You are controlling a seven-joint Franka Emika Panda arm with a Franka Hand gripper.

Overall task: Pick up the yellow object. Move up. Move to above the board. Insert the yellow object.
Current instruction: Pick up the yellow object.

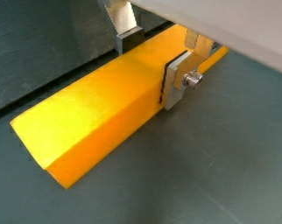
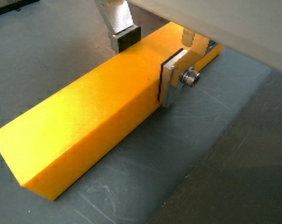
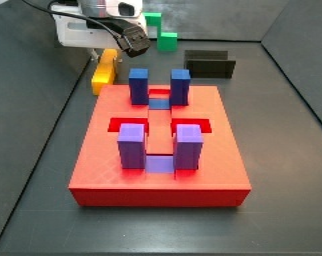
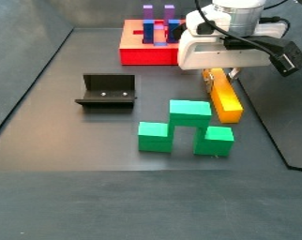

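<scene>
The long yellow-orange rectangular bar (image 2: pixel 85 122) looks like smooth matt plastic, and the gripper (image 2: pixel 151 54) straddling its far end has flat brushed-silver metal fingers (image 2: pixel 176 77), one fixed with a shiny metal screw. The dark grey floor (image 2: pixel 214 166) is a dull sheet with fine scratches. In a side view the large flat red slab (image 3: pixel 157 175) with its blue and purple posts (image 3: pixel 130 148) appears plain, matt plastic.

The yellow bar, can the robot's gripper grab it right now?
Probably yes. The gripper is already down at the yellow bar lying on the floor, with one of its fingers on each long side and the bar in between.
</scene>
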